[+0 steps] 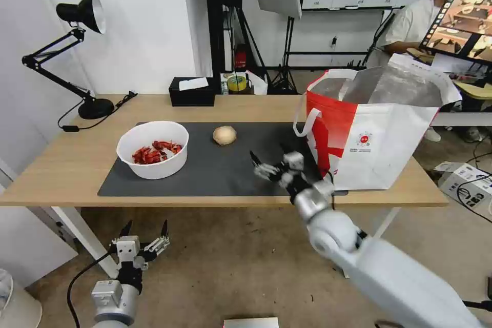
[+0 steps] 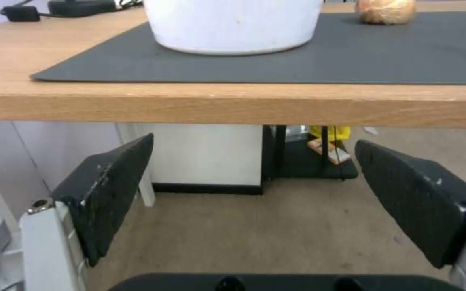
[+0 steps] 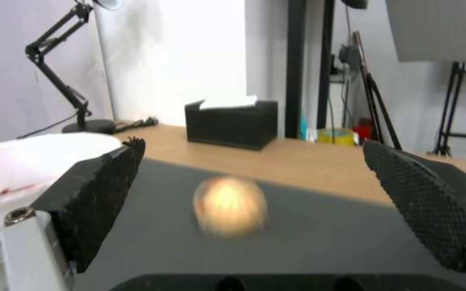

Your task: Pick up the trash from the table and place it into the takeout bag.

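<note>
A round beige lump (image 1: 224, 135) (image 3: 230, 206) (image 2: 386, 11) lies on the dark grey mat (image 1: 215, 164), and a white bowl of red shells (image 1: 152, 149) (image 2: 233, 24) (image 3: 22, 161) stands on the mat's left part. The red-and-white takeout bag (image 1: 374, 128) stands open at the right end of the table (image 1: 61, 164). Over the mat's front right, my right gripper (image 1: 266, 159) (image 3: 249, 210) is open and empty, short of the lump and pointing at it. My left gripper (image 1: 145, 229) (image 2: 255, 202) hangs open and empty below the table's front edge.
A black tissue box (image 1: 192, 91) (image 3: 232, 123) and a black desk lamp (image 1: 77, 56) stand at the table's back. A roll of yellow tape (image 1: 237, 83) lies behind the table. A person sits by a screen at the far right.
</note>
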Available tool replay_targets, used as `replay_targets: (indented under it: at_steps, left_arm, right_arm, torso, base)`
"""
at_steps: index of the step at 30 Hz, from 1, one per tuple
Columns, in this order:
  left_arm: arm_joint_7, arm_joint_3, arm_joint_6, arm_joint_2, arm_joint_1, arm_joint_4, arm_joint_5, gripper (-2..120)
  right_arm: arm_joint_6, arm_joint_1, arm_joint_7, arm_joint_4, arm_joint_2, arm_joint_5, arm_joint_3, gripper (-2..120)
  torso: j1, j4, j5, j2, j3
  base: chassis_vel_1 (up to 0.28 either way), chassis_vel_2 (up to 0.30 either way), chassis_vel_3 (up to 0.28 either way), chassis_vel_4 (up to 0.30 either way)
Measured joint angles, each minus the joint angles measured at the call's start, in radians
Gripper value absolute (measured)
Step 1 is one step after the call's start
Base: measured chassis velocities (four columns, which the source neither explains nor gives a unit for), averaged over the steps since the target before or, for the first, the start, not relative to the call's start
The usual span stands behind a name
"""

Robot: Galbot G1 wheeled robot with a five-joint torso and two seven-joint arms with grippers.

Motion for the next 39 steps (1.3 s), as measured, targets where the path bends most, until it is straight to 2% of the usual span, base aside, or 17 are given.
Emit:
replay_targets:
  at_steps: [2,5,6,9,10,12,17,23,30,39]
  left_arm:
    - [0.0,-0.001,0.0,0.0,0.0,0.0,0.0,100]
    - [-0.001,-0.006,-0.004,-0.008,0.004,-0.003,0.001,100]
    - [-0.001,-0.006,-0.004,-0.008,0.004,-0.003,0.001,100]
    - [0.011,-0.006,-0.017,-0.016,0.015,-0.011,0.004,100]
    - [0.011,-0.006,-0.017,-0.016,0.015,-0.011,0.004,100]
    - [0.015,-0.009,-0.018,-0.018,0.022,-0.015,0.005,100]
    - [0.016,-0.02,-0.019,-0.017,0.028,-0.02,0.005,100]
    - [0.018,-0.024,-0.019,-0.02,0.034,-0.024,0.007,100]
    - [0.018,-0.025,-0.021,-0.021,0.036,-0.025,0.008,100]
    - [0.019,-0.021,-0.022,-0.015,0.03,-0.019,0.008,100]
  right_arm:
    - [-0.002,0.019,0.001,-0.017,0.011,0.004,-0.009,100]
    - [-0.048,0.163,0.002,-0.177,0.111,0.073,-0.092,100]
    - [-0.048,0.163,0.002,-0.177,0.111,0.073,-0.092,100]
    - [-0.071,0.24,-0.009,-0.323,0.194,0.114,-0.128,100]
    - [-0.071,0.24,-0.009,-0.323,0.194,0.114,-0.128,100]
    - [-0.082,0.272,-0.022,-0.41,0.241,0.118,-0.135,100]
    - [-0.115,0.309,-0.045,-0.522,0.311,0.11,-0.14,100]
    - [-0.191,0.358,-0.068,-0.682,0.411,0.084,-0.148,100]
    - [-0.222,0.37,-0.076,-0.765,0.46,0.042,-0.145,100]
    - [-0.248,0.37,-0.075,-0.784,0.479,0.036,-0.14,100]
  torso:
    - [0.0,0.0,0.0001,0.0,0.0]
    - [0.0,0.0,-0.0001,0.0,0.0]
    - [0.0,0.0,-0.0001,0.0,0.0]
    - [0.0,0.0,0.0,0.0,0.0]
    - [0.0,0.0,0.0,0.0,0.0]
    - [0.0,0.0,0.0001,0.0,0.0]
    - [0.0,-0.0001,0.0002,0.0,0.0]
    - [0.0,0.0,0.0001,0.0,0.0]
    - [0.0,-0.0001,0.0001,0.0,0.0]
    - [0.0,-0.0001,0.0002,0.0,0.0]
  base:
    - [0.0,0.0,0.0,0.0]
    - [0.0,0.0,0.0,0.0]
    - [0.0,0.0,0.0,0.0]
    - [0.0,0.0,0.0,0.0]
    - [0.0,0.0,0.0,0.0]
    - [0.0,0.0,0.0,0.0]
    - [0.0,0.0,0.0,0.0]
    - [0.0,0.0,0.0,0.0]
    - [0.0,0.0,0.0,0.0]
    - [0.0,0.0,0.0,0.0]
